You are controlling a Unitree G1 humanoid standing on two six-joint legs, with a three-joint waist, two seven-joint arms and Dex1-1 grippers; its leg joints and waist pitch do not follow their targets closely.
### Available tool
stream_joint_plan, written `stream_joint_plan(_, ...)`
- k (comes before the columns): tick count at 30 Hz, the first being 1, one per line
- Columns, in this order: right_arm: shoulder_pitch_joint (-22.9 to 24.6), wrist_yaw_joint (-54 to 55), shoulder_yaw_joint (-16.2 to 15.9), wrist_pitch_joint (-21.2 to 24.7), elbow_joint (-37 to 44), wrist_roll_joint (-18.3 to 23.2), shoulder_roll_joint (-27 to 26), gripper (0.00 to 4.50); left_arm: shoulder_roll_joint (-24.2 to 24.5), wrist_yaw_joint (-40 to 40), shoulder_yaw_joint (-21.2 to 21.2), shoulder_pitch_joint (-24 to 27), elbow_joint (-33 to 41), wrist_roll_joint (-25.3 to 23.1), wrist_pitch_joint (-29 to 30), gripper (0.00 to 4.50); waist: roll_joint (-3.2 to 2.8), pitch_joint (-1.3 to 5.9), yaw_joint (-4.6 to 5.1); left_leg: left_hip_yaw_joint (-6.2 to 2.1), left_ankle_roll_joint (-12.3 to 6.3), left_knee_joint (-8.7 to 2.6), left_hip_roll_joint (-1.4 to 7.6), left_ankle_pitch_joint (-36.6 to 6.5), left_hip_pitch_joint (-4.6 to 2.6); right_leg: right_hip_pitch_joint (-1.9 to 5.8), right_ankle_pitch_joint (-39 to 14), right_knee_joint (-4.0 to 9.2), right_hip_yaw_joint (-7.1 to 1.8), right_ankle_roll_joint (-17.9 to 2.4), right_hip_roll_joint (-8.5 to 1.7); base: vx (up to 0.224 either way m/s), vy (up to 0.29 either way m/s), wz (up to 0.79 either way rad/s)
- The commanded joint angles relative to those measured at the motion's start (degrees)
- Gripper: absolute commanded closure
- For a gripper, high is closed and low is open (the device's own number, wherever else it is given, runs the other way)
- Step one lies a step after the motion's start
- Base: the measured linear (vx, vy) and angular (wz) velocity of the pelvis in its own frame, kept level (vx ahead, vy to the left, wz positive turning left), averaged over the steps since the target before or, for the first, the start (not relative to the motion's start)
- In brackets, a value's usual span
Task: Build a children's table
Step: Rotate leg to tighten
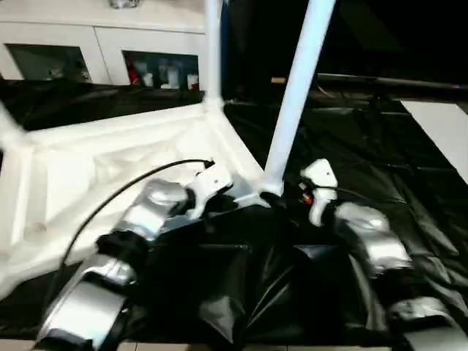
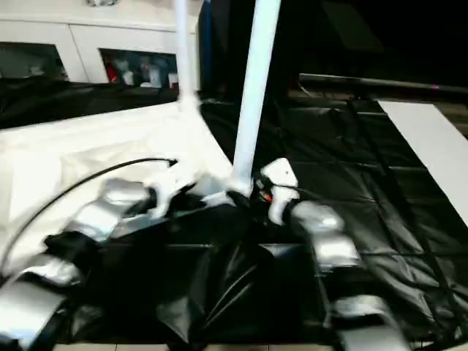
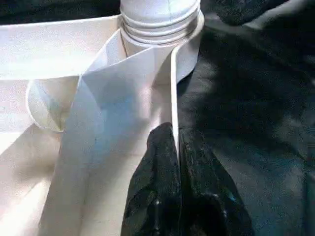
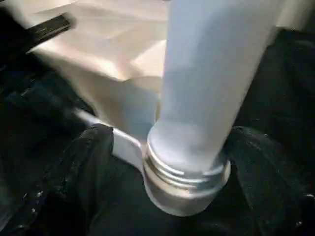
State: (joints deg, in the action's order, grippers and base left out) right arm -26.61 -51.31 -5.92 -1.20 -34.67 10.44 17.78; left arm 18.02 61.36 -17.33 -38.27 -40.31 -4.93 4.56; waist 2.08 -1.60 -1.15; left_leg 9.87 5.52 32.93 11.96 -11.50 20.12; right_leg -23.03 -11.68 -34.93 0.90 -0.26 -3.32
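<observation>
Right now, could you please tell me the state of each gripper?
Left gripper: jaws shut on the table top's rim.
Right gripper: jaws open either side of the leg, not clamping it.

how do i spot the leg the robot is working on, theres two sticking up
Find the large white plastic tabletop lying underside-up on black sheeting. Two long white tube legs rise from its corners. Yours is the nearer leg, between both grippers and leaning; the other leg stands by the white cabinet.
</observation>
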Motion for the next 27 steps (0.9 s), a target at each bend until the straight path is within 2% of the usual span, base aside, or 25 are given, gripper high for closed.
stream_joint_plan(1, 0.32, -4.47, -0.68, 1.05, 2.20, 1.01, 1.52, 0.59, 0.43, 7.66, -3.50, 2.77, 1.06, 1.65, 0.17, 4.50, 0.18, 2.56, -0.08, 0.34, -4.83, -3.29, 1.04, -8.59, 0.21, 2.86, -4.30, 3.90, -1.61, -14.15, -3.08, 0.000, 0.000, 0.00)
stream_joint_plan(2, 0.53, -5.72, -0.85, 1.27, 2.72, 1.24, 2.05, 0.59, 0.87, 8.71, -3.68, 3.05, 1.84, 1.98, 0.89, 4.50, 0.18, 2.56, -0.08, 0.34, -4.83, -3.29, 1.04, -8.59, 0.21, 2.86, -4.30, 3.90, -1.61, -14.15, -3.08, 0.000, 0.000, 0.00)
stream_joint_plan(4, 1.41, -10.03, -2.52, 2.10, 4.68, 1.43, 4.10, 0.59, 2.21, 11.81, -3.75, 3.63, 3.75, 3.03, 0.14, 4.50, 0.00, 2.54, -0.51, 0.58, -5.94, -3.07, 1.10, -6.81, -0.02, 2.83, 0.78, 3.46, -1.66, -15.60, -3.02, 0.000, 0.000, 0.00)
stream_joint_plan(6, 1.75, -11.44, -3.20, 2.72, 5.41, 1.38, 4.74, 0.59, 2.60, 12.60, -3.44, 3.75, 4.28, 3.36, 0.14, 4.50, 0.01, 2.53, -0.65, 0.62, -6.03, -3.07, 1.06, -6.91, -0.11, 2.86, 1.03, 3.44, -1.62, -15.79, -3.03, 0.000, 0.000, 0.00)
stream_joint_plan(10, 2.86, -14.25, -5.16, 3.41, 6.64, 0.55, 5.53, 0.59, 3.52, 14.27, -2.97, 4.36, 5.77, 3.72, 0.53, 4.50, 0.17, 2.35, -0.72, 0.49, -4.59, -3.30, 1.08, -9.12, -0.02, 2.94, -4.02, 3.87, -1.59, -14.76, -3.20, 0.000, 0.000, 0.00)
stream_joint_plan(13, 3.26, -14.99, -5.61, 3.48, 7.18, 0.21, 5.74, 0.85, 3.91, 14.60, -2.90, 4.53, 6.23, 3.81, 0.78, 4.50, 0.18, 2.33, -0.65, 0.46, -3.99, -3.33, 1.00, -9.24, 0.00, 2.86, -5.57, 3.97, -1.61, -14.04, -3.17, 0.000, 0.000, 0.00)
stream_joint_plan(16, 3.25, -15.06, -5.57, 3.76, 7.15, 0.04, 5.80, 1.17, 4.37, 14.86, -2.87, 4.69, 6.81, 3.92, 1.15, 4.50, 0.20, 2.37, -0.66, 0.46, -3.79, -3.32, 1.01, -9.07, -0.04, 2.84, -5.67, 3.94, -1.64, -13.73, -3.14, 0.000, 0.000, 0.00)
stream_joint_plan(22, 2.82, -14.51, -4.59, 4.54, 6.85, 1.07, 5.38, 1.68, 4.57, 15.15, -2.62, 5.00, 7.52, 4.14, 1.71, 4.50, 0.18, 2.49, -0.64, 0.49, -4.35, -3.16, 0.95, -7.36, 0.03, 2.99, -2.42, 3.62, -1.60, -14.46, -3.11, 0.000, 0.000, 0.00)
stream_joint_plan(27, 3.16, -15.04, -4.61, 4.74, 7.00, 1.31, 5.37, 1.83, 4.61, 15.53, -2.59, 5.25, 7.57, 4.17, 2.15, 4.50, 0.23, 2.50, -0.67, 0.53, -4.54, -3.11, 0.94, -7.30, 0.00, 3.00, -2.36, 3.59, -1.59, -14.59, -3.09, 0.000, 0.000, 0.00)
